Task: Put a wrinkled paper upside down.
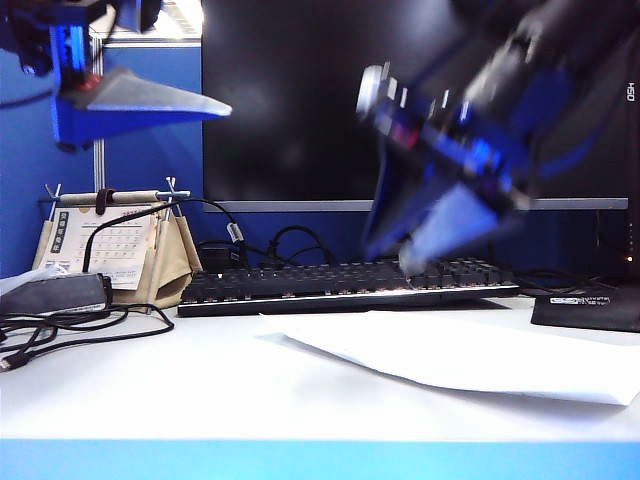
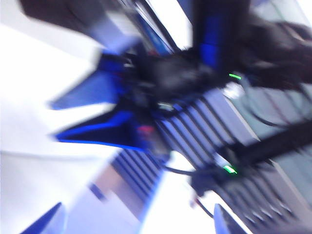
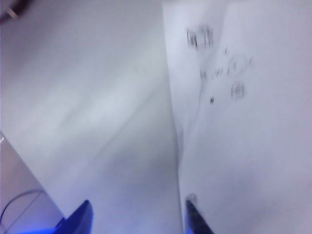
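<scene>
The wrinkled paper [image 1: 450,355] lies flat on the white table, right of the middle, with one corner slightly lifted. In the right wrist view the paper [image 3: 253,122] shows faint printed marks on its upper face. My right gripper [image 1: 400,245] is blurred and hangs above the paper's far edge, in front of the keyboard. Its jaws stand open in the right wrist view [image 3: 139,222], one fingertip [image 3: 195,219] over the paper's edge and nothing between them. My left gripper [image 1: 140,100] is high at the upper left, far from the paper. In the blurred left wrist view, the left gripper [image 2: 136,224] is open and empty.
A black keyboard [image 1: 340,285] lies behind the paper, below a dark monitor [image 1: 300,100]. A desk calendar [image 1: 110,245] on a tan stand, a dark device [image 1: 55,293] and loose cables [image 1: 60,325] are at the left. A black pad [image 1: 590,305] sits at the right edge.
</scene>
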